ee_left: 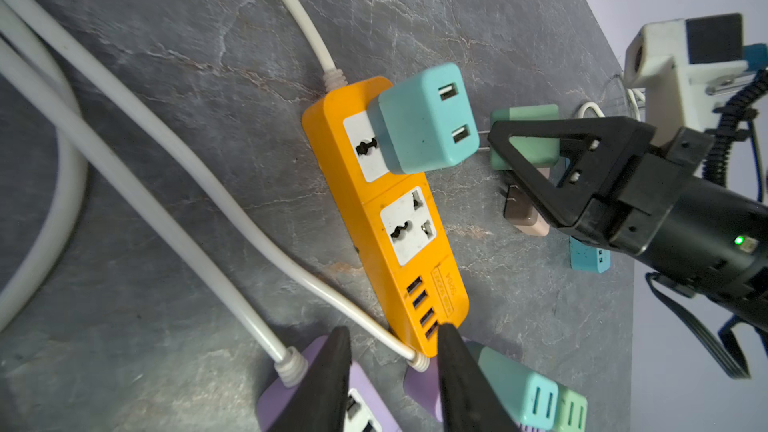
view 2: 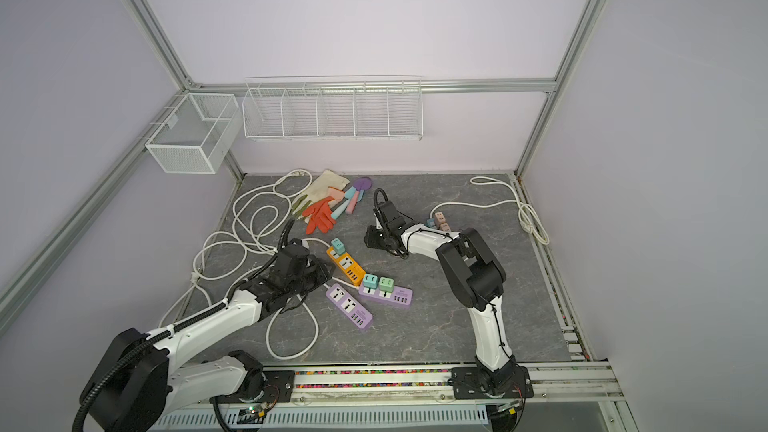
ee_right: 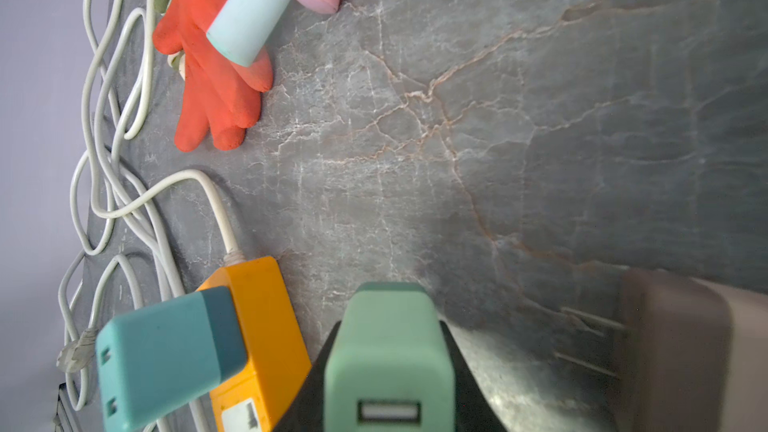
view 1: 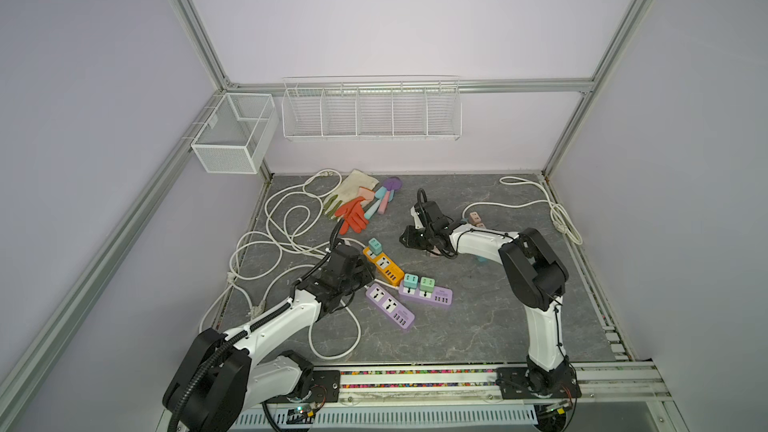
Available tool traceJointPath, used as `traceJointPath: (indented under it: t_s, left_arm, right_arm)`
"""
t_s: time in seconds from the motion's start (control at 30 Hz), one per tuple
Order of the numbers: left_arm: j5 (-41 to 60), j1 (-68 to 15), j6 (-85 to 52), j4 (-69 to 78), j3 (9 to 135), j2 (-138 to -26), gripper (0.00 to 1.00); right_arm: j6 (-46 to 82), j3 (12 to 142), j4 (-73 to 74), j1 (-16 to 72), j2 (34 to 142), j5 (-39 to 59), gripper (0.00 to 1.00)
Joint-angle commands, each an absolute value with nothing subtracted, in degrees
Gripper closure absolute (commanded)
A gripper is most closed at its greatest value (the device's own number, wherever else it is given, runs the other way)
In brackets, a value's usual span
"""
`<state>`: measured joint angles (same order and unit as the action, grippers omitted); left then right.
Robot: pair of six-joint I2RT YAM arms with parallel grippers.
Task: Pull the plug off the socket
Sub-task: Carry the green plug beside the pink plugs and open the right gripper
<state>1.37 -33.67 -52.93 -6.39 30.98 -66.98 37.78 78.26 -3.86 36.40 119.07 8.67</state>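
The orange socket strip [ee_left: 386, 218] [view 1: 383, 265] lies on the grey table. A teal plug [ee_left: 419, 118] [view 1: 375, 246] sits in its end socket, and the socket beside it is empty. My right gripper [ee_right: 388, 347] [ee_left: 511, 147] is shut on a mint green plug [ee_right: 388, 363] [ee_left: 524, 115]. It holds that plug clear of the strip, with the prongs pointing back at it. My left gripper [ee_left: 392, 332] [view 1: 365, 279] hovers at the strip's USB end. Its fingers [ee_left: 332, 371] stand apart with nothing gripped between them.
Two purple strips [view 1: 390, 306] [view 1: 426, 293] lie nearby, one carrying two plugs. A brown plug [ee_left: 523, 214] lies loose on the table near a blue strip [ee_left: 590, 257]. White cords [view 1: 282, 222] loop on the left. Gloves [view 1: 353, 214] and garden tools [view 1: 382, 197] lie at the back.
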Motion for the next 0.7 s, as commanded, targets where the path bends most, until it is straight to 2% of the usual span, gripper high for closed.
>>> traceJointPath:
  t_s: [0.0,0.27,0.67]
  left_arm:
    - [-0.3,-33.9,-51.5,-9.4,32.0,-65.6,0.62]
    - [-2.2,-33.9,-50.6,-11.4,32.4,-63.9,0.60]
    - [-2.8,-33.8,-50.6,-11.3,32.9,-63.2,0.60]
  right_arm:
    - [39.3,80.6,-3.0,36.0,120.7,9.0,0.74]
    - [39.1,82.2,-5.0,36.1,122.8,8.2,0.65]
    - [36.8,80.9,-8.7,35.9,119.5,4.4,0.44]
